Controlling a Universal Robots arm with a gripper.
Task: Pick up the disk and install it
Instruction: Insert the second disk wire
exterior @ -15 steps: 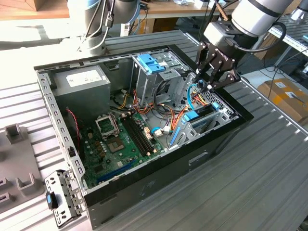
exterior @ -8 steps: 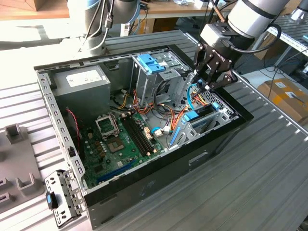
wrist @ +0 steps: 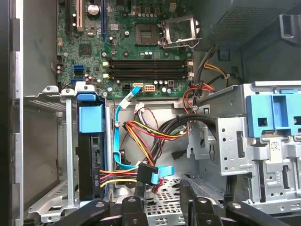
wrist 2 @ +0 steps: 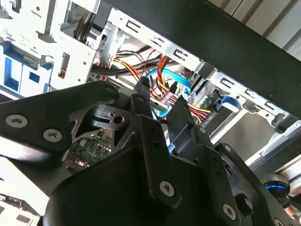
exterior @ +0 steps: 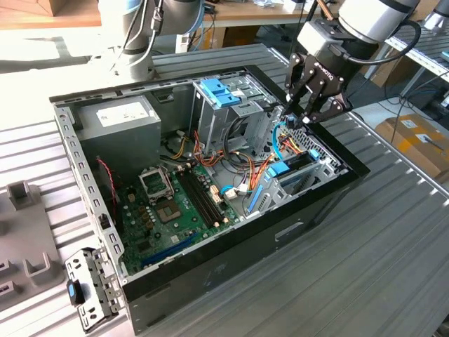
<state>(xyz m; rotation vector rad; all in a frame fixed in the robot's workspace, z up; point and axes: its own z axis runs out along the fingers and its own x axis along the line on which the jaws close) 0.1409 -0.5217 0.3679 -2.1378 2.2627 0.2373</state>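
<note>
The disk (wrist: 92,160) stands on edge in the metal bay (wrist: 47,155) at the case's front corner, a dark slab with a blue plastic rail (wrist: 91,118) on its end. In the exterior view the disk (exterior: 297,166) lies low in that bay, towards the exterior view's right. Yellow, red and black power wires (wrist: 117,178) run to its end. My gripper (exterior: 303,116) hangs just above the bay, open, with nothing between its fingers (wrist: 140,190). A light-blue data cable's connector (wrist: 149,173) lies right beside one fingertip. In the second wrist view the gripper (wrist 2: 160,101) points at the same cable bundle.
The open computer case (exterior: 330,203) lies on a slatted metal table (exterior: 393,267). Inside are the green motherboard (exterior: 175,210), a grey power-supply box (exterior: 119,119) and a tall metal cage with a light-blue bracket (exterior: 219,93). Loose wires (wrist: 155,132) crowd the space beside the bay.
</note>
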